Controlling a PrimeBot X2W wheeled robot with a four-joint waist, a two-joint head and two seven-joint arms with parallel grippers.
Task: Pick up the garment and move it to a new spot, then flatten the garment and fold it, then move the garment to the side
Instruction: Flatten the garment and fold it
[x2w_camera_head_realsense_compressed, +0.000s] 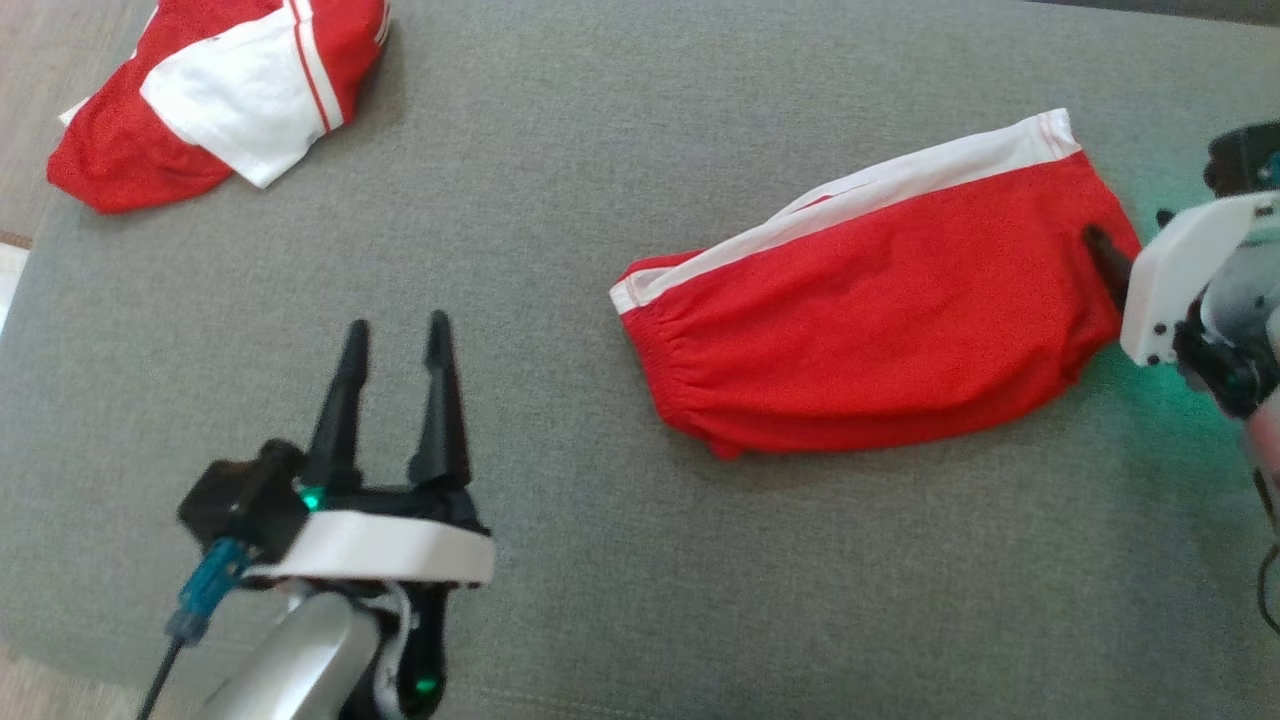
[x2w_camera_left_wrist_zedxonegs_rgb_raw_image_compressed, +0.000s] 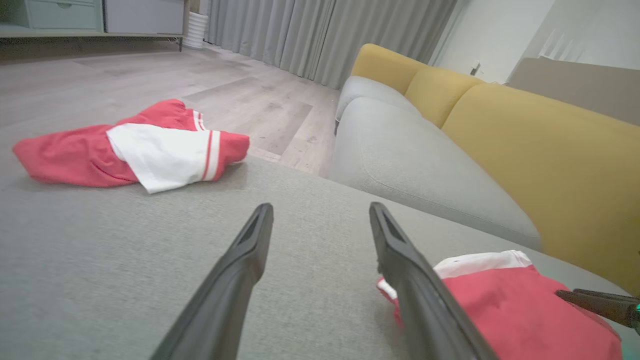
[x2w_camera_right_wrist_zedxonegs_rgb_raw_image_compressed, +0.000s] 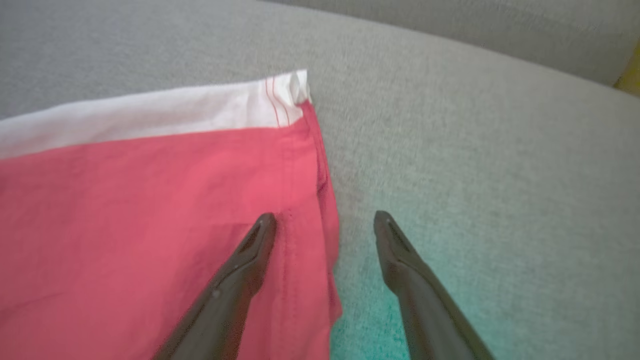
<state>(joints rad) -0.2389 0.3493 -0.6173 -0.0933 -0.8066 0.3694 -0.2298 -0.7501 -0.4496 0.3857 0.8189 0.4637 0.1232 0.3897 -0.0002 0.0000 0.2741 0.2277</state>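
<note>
the left gripper (x2w_camera_head_realsense_compressed: 397, 325) has its two long dark fingers spread wide with nothing between them, poised over the bare grey cushion (x2w_camera_head_realsense_compressed: 560, 580), well to the left of the garment (x2w_camera_head_realsense_compressed: 880, 310). the right gripper (x2w_camera_right_wrist_zedxonegs_rgb_raw_image_compressed: 325, 216) is spread just as wide and grips nothing. it straddles the garment's right-hand edge, one finger over the red cloth and the other over the coarse woven cushion beside it; whether either tip touches cannot be told. the garment lies folded into a flat, roughly oblong pad of thin red fabric, with a white band (x2w_camera_head_realsense_compressed: 930, 170) along its far side and a puckered, gathered edge at its left end. a second red-and-white garment (x2w_camera_head_realsense_compressed: 210, 100) lies crumpled at the cushion's far left corner.
</note>
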